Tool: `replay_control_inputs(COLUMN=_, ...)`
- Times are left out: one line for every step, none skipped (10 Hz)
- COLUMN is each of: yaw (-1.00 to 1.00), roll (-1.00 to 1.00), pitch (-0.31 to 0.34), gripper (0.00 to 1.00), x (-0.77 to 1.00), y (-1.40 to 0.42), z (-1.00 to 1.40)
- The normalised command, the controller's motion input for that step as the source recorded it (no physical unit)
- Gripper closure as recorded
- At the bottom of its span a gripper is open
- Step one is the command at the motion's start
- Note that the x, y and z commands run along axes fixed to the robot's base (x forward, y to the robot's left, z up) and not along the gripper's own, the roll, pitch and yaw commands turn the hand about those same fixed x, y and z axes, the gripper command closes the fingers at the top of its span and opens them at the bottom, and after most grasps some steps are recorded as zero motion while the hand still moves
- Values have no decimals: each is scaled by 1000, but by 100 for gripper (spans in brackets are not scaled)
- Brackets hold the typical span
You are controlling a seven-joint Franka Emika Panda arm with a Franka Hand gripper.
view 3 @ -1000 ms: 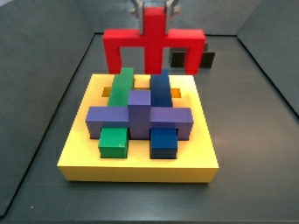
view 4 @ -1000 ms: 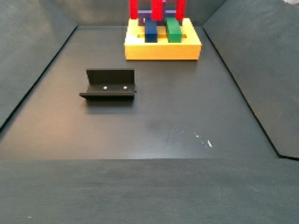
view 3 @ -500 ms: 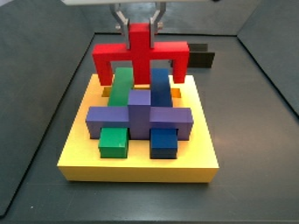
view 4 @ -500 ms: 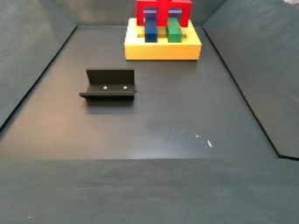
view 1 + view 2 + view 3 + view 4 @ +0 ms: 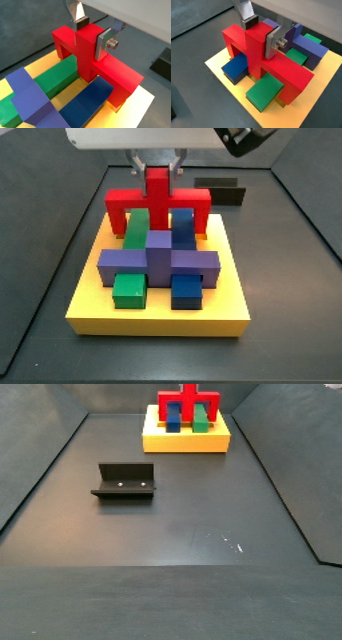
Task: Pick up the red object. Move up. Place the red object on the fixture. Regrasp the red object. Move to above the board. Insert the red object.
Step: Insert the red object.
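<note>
Dark grey floor inside low grey walls, mostly bare. The fixture [image 5: 124, 481] stands alone mid-floor, well apart from the board [image 5: 186, 440], which sits at the far end near the back wall; wide open floor around the fixture and in front of the board. In a side view the board [image 5: 159, 312] shows open floor strips on both flanks, walls close beyond them.

On the board: green block [image 5: 128, 287], blue block [image 5: 187, 289], purple cross block [image 5: 159, 262] across them.

The red object [image 5: 159, 200] is at the board's back end, prongs pointing down, straddling the green and blue blocks; its outer legs come down beside them, and the centre post [image 5: 85, 55] goes down between green [image 5: 53, 80] and blue [image 5: 93, 99].

The claw [image 5: 91, 34] is directly above, closed on the red object's upright stem, silver fingers [image 5: 274, 44] pressed on opposite faces of the stem, jaws only as wide as the stem. In the side views the claw [image 5: 159, 166] comes straight down from the top edge.
</note>
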Motion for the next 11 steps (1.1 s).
replay_control_inputs(yaw=0, roll=37, pitch=0, gripper=100, x=189, y=0, z=-377)
replay_control_inputs(yaw=0, roll=129, pitch=0, gripper=100, x=0, y=0, z=-277)
replay_control_inputs(yaw=0, roll=136, pitch=0, gripper=100, x=0, y=20, z=-260)
replay_control_inputs(yaw=-34, roll=120, pitch=57, gripper=100, x=0, y=131, z=-191)
replay_control_inputs(yaw=-69, roll=146, pitch=53, gripper=100, x=-80, y=171, z=-3)
replay_control_inputs(yaw=0, roll=223, pitch=29, gripper=100, x=-37, y=0, z=0)
replay_control_inputs(yaw=0, roll=271, pitch=44, gripper=100, x=0, y=0, z=0)
replay_control_inputs(yaw=0, roll=320, pitch=49, gripper=100, x=0, y=-80, z=111)
replay_control_inputs(yaw=0, roll=343, pitch=47, gripper=100, x=17, y=-66, z=0)
replay_control_inputs(yaw=0, roll=396, pitch=50, gripper=100, x=17, y=-31, z=0)
replay_control_inputs(yaw=0, roll=401, pitch=40, gripper=100, x=0, y=-51, z=0)
